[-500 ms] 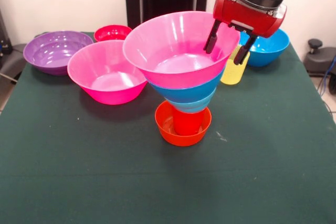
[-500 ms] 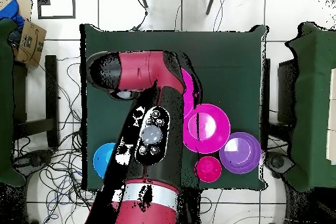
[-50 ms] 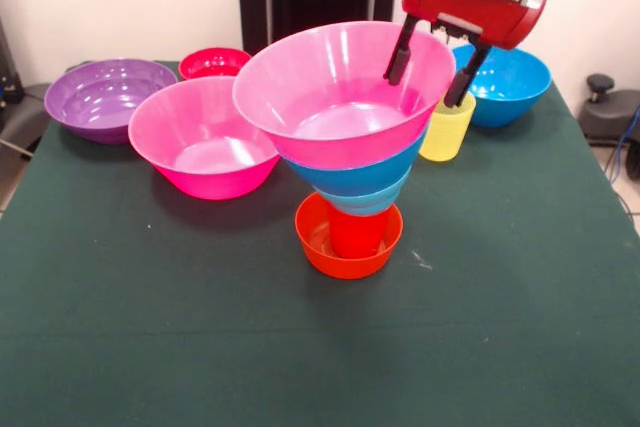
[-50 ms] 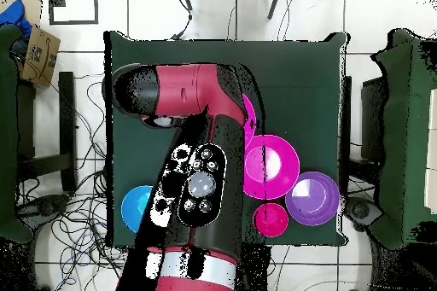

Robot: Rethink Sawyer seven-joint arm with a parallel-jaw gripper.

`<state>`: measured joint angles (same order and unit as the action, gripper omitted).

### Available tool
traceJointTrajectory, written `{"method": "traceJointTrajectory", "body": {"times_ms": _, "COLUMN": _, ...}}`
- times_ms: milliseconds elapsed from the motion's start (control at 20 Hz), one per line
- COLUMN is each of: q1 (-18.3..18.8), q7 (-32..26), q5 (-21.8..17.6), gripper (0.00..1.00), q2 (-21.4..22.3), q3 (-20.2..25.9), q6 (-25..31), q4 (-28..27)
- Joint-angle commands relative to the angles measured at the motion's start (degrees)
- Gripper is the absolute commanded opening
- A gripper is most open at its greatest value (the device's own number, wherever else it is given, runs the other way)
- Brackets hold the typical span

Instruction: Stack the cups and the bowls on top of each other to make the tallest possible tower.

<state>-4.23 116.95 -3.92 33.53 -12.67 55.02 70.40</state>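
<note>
The tower stands mid-table: a small orange bowl point(image 3: 318, 239) at the bottom, a red cup point(image 3: 357, 233) in it, then a light-blue bowl point(image 3: 378, 201), a blue bowl point(image 3: 350, 176) and a large pink bowl point(image 3: 340, 97) on top. My gripper point(image 3: 432, 62) is open just above the top bowl's right rim, one finger over the inside and one outside, holding nothing. A yellow cup point(image 3: 446, 129) stands behind the tower to the right. In the overhead view the arm hides most of the tower; only a sliver of its pink bowl point(image 4: 249, 117) shows.
A second pink bowl point(image 3: 200, 137) point(image 4: 271, 166) sits left of the tower, with a purple bowl point(image 3: 103, 97) point(image 4: 312, 198) and a small red bowl point(image 3: 214, 62) point(image 4: 270, 219) behind it. Another blue bowl point(image 3: 508, 82) point(image 4: 135, 206) stands at the far right.
The gripper has risen a little off the top pink bowl's rim, still open. The tower and the other pieces have not moved.
</note>
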Motion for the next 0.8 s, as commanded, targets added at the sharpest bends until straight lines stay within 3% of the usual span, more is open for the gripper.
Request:
{"method": "traceJointTrajectory", "body": {"times_ms": 50, "q1": 0.7, "q7": 3.5, "q5": 0.2, "gripper": 1.0, "q2": -1.4, "q3": 4.0, "q6": 3.6, "q4": -1.1}}
{"method": "traceJointTrajectory", "body": {"times_ms": 400, "q1": 0.7, "q7": 3.7, "q5": 0.7, "gripper": 1.0, "q2": -2.2, "q3": 4.3, "q6": 6.7, "q4": -4.3}}
{"method": "traceJointTrajectory", "body": {"times_ms": 800, "q1": -1.7, "q7": 7.1, "q5": 0.5, "gripper": 1.0, "q2": -3.6, "q3": 2.4, "q6": 14.2, "q4": -11.4}}
